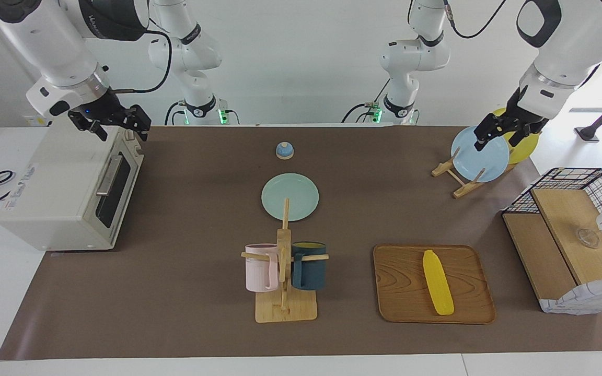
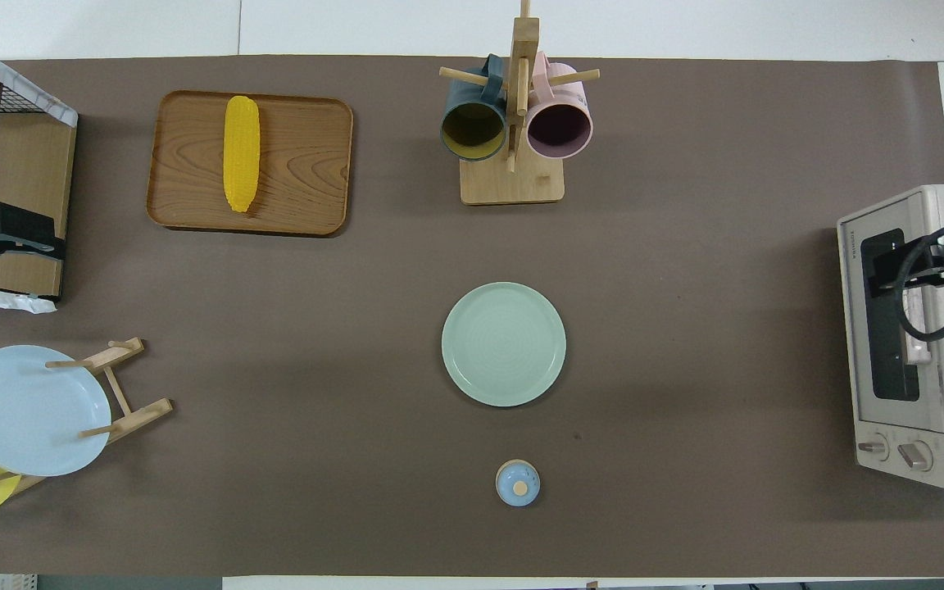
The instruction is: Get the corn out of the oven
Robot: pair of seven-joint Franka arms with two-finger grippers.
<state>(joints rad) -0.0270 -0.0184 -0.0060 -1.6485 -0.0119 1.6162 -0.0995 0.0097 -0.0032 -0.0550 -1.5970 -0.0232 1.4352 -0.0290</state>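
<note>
Corn (image 1: 438,283) on tray (image 1: 400,297), apart from both hands; right hand (image 1: 118,127) over shut oven (image 1: 66,193), left hand (image 1: 510,130) over basket shelf; grips probably empty, openness unclear.

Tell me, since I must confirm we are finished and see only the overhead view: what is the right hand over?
Observer: The right hand hangs over the top of the cream-white toaster oven, near its metal bar handle.
Operator: And the left hand? Here it seems over the wire-and-wood basket shelf.
Observer: It is over the shelf, not over the pale blue round plate in the wooden rack.
Operator: Anything on that shelf?
Observer: A small clear glass item sits on its wooden board.
</note>
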